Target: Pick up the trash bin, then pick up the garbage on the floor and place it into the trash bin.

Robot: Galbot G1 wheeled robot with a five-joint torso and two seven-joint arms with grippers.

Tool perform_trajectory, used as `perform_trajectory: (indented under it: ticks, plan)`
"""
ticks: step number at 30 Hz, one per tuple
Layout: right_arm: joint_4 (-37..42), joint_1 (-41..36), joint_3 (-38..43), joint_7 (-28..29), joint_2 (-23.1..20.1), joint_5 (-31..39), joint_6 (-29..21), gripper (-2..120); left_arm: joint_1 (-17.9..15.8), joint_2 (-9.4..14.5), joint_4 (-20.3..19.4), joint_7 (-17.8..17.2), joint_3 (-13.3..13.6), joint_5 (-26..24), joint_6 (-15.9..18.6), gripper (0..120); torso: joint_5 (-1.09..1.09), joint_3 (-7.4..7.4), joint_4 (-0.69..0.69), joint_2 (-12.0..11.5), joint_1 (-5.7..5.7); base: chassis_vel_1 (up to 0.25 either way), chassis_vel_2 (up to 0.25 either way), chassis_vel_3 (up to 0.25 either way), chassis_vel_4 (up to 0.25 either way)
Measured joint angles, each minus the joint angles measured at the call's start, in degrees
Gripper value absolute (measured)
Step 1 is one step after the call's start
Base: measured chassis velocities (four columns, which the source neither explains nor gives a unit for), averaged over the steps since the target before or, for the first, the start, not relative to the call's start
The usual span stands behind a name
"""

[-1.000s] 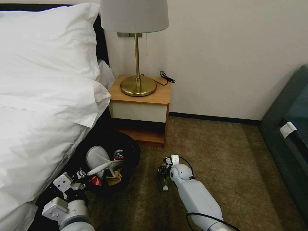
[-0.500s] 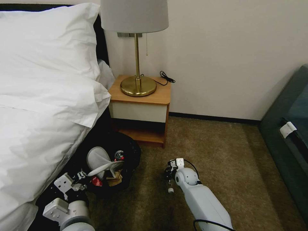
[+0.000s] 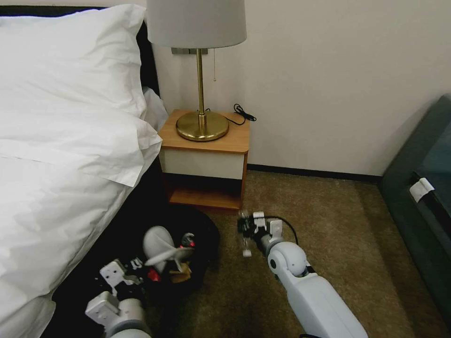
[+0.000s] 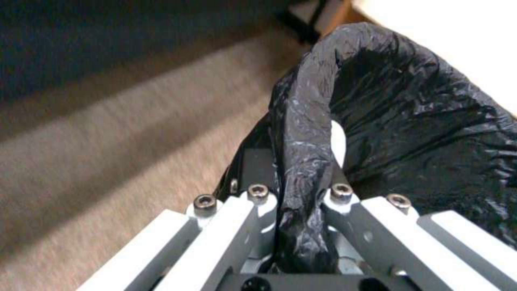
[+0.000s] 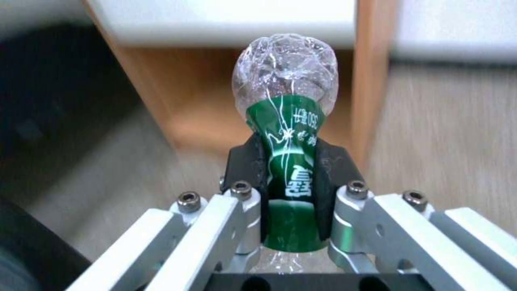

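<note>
The left gripper point(image 4: 301, 190) is closed tight on the black bag rim of the trash bin point(image 4: 409, 121). It sits low at about 11 o'clock from where I stand, right next to the bed point(image 3: 56, 188). The trash bin point(image 3: 206, 230) is just past it, off the carpet a bit and tipped, with its dark bag all crinkled. Inside the bin I can see a white slipper point(image 3: 162, 246), something small and red point(image 3: 190, 241) and a bit of brown paper point(image 3: 181, 272).

The right gripper point(image 5: 291, 182) is at about 12 o'clock, a little farther out than the bin. Its two black fingers point(image 5: 245, 161) are squeezed on the middle of the bottle point(image 5: 285, 121). The bottle is clear and squashed, with a green label, and its white cap end hangs down above the carpet point(image 3: 329, 225). From above, the right gripper point(image 3: 246, 227) and the bottle point(image 3: 245, 241) are just beside the bin, not touching it.

Farther back, at 12 o'clock, stands a wooden nightstand point(image 3: 206, 159). A gold lamp point(image 3: 202, 117) with a pale shade sits on top, and a black cord point(image 3: 244, 112) lies by it. Off at 3 o'clock is a dark green couch point(image 3: 423, 197).
</note>
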Motion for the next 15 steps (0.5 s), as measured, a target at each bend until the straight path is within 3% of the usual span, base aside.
perform_trajectory:
  ticks: [11,15]
  plan:
    - [9.6,-1.6,0.2,-4.7,-1.9,-4.1,10.0,14,-0.2,-0.2,2.2,-0.2,3.6,-0.2,1.5,4,-0.01,0.00,0.00,0.0,0.00,0.000,0.000,0.000,0.000]
    - [12.2,-2.6,0.3,-8.4,-2.5,-8.1,15.6,14,-0.2,-0.3,3.9,0.1,6.8,0.1,2.1,4,-0.01,0.00,0.00,0.0,0.00,0.000,0.000,0.000,0.000]
